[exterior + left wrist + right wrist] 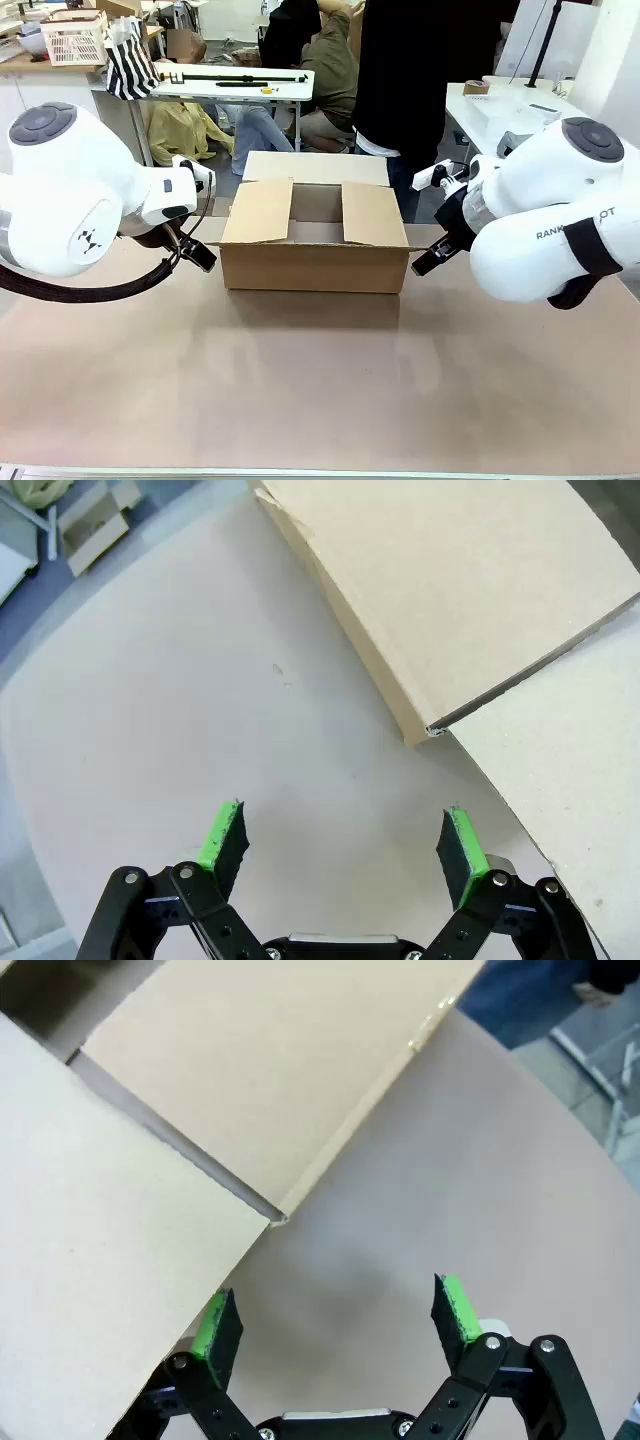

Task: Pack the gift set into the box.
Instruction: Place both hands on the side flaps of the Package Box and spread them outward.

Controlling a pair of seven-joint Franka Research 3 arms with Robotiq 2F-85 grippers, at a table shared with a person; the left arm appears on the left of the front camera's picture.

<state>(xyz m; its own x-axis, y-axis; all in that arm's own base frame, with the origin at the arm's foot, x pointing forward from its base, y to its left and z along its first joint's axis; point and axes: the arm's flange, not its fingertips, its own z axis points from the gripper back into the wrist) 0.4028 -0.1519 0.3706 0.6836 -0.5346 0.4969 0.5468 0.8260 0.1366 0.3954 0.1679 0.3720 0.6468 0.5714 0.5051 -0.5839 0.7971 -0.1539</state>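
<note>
The box point(314, 268) sits with side flaps inward, interior hard to see.

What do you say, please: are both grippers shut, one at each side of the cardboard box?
Not shut: the wrist views show the left gripper and right gripper open, fingers spread. They do sit one at each side of the cardboard box.
</note>
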